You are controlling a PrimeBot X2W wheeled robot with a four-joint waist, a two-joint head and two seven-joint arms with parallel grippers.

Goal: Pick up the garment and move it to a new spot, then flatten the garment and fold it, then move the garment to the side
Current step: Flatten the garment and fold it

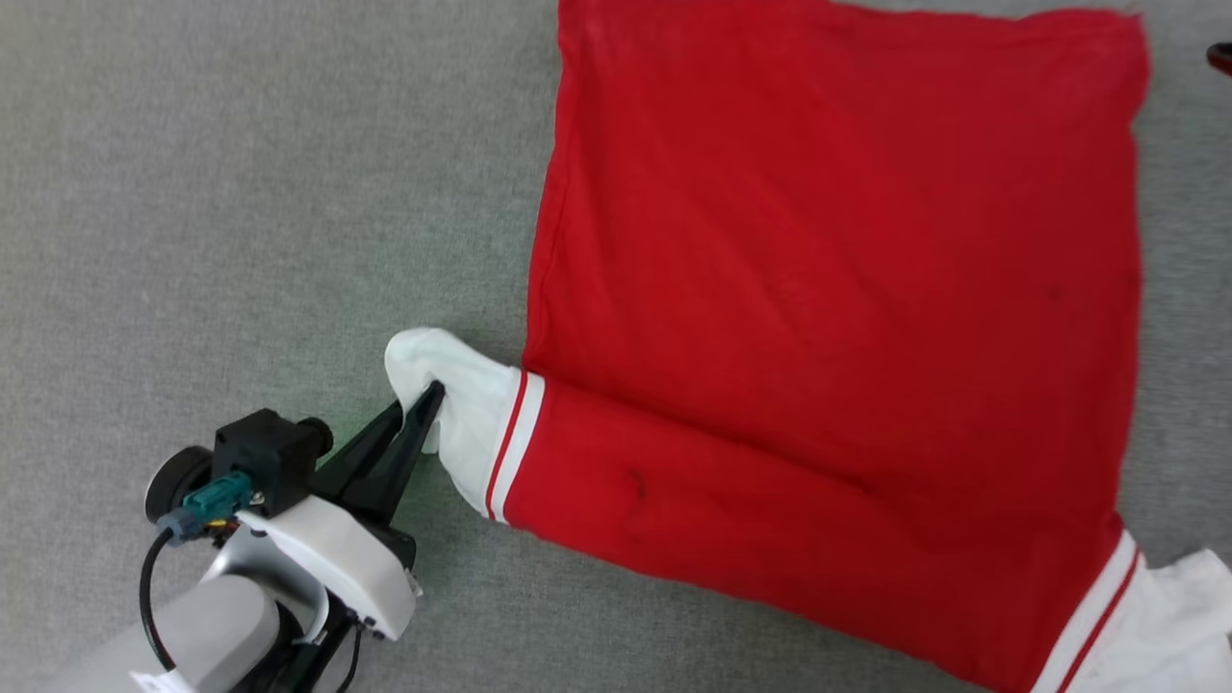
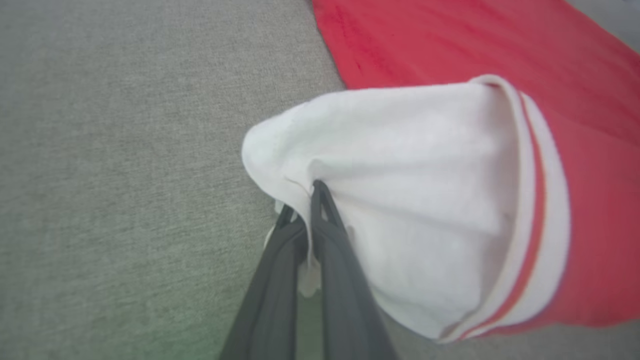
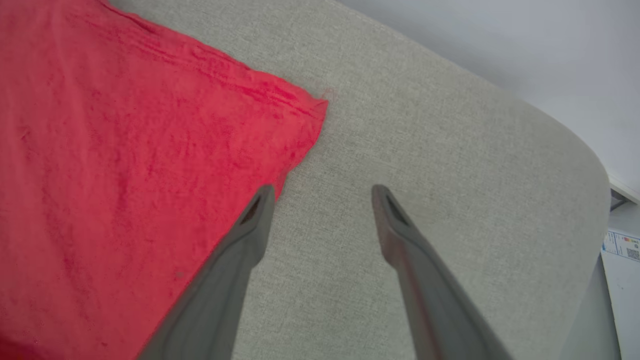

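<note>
Head view: the red jersey lies spread on a grey woven surface, right of centre. At lower left the left gripper is clamped on its white sleeve.

Left wrist view: both fingers pinch a fold of that sleeve.

Right wrist view: the right gripper stands wide and empty beside the jersey's corner. Past the surface's rounded edge is something pale, wall or floor I cannot tell.

The left end effector has two long black fingers tapering to slim tips, set in a glossy white housing on a pale grey forearm. A black camera block carries a teal connector and a looping black cable. The right end effector has dark grey fingers with small triangular cut-outs near the tips
</note>
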